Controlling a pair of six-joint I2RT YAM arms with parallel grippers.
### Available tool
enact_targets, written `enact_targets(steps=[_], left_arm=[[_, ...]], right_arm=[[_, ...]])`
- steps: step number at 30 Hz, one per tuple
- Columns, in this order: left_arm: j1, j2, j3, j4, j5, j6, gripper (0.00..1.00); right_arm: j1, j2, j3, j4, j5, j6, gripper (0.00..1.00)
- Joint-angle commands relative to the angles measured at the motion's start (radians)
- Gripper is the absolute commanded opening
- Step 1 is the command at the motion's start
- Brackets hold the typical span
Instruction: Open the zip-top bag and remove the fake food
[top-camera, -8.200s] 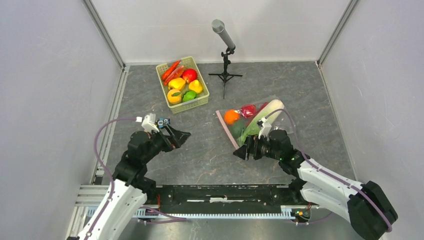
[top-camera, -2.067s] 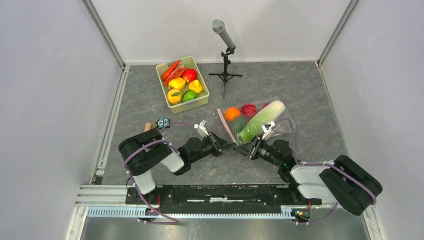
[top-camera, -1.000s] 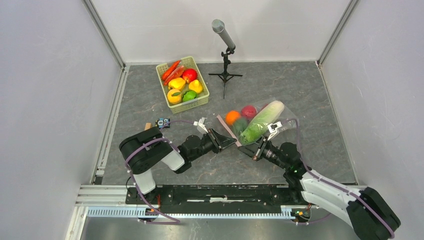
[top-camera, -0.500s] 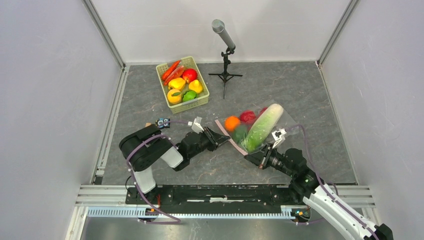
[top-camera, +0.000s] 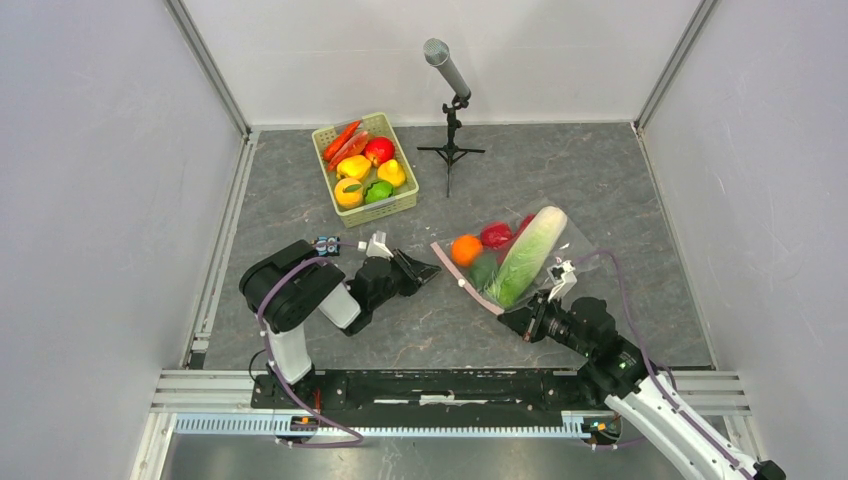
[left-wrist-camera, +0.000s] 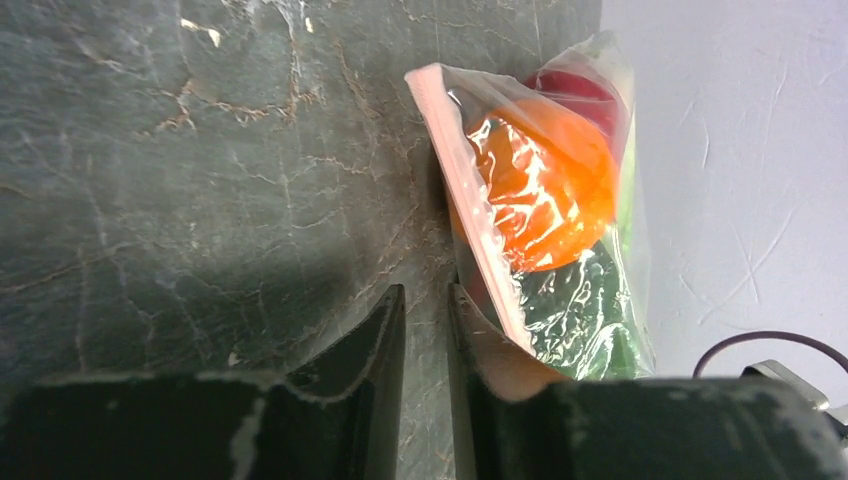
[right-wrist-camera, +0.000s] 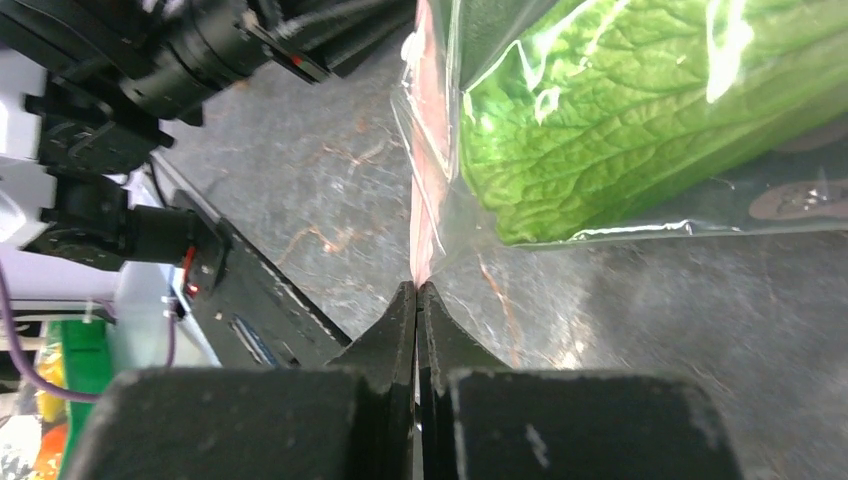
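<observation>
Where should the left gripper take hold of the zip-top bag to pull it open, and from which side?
Probably the pink zip strip of the zip-top bag, beside the orange, coming from the left. The strip faces the left gripper, and the right gripper pinches its near end.

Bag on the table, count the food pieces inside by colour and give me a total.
orange fruit: 1
red pieces: 2
dark green fruit: 1
white-and-green cabbage: 1
Total in the bag: 5
</observation>
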Motion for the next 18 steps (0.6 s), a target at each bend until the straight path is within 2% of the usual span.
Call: enact_targets(steps=[1, 3, 7, 13, 18], left_arm=[[0.0, 0.007, 0.028, 0.016, 0.071, 0.049, 0.42], [-0.019, 0.002, 0.021, 0.04, 0.091, 0.024, 0.56], [-0.085, -0.001, 0.024, 0.086, 0.098, -0.029, 0.76], [-0.165, 0.065, 0.042, 0.143, 0.04, -0.106, 0.75], [-0.199, 0.116, 0.024, 0.218, 0.001, -0.135, 0.67]], right_arm=[[0.003, 0.036, 0.058, -0.221, 0.047, -0.082, 0.0], [0.003, 0.071, 0.068, -0.21, 0.049, -0.093, 0.0], [0.003, 0.118, 0.072, -0.162, 0.046, -0.093, 0.0], [0.003, 0.129, 0.072, -0.141, 0.043, -0.084, 0.0], [0.002, 0.11, 0.07, -0.134, 0.049, -0.068, 0.0]])
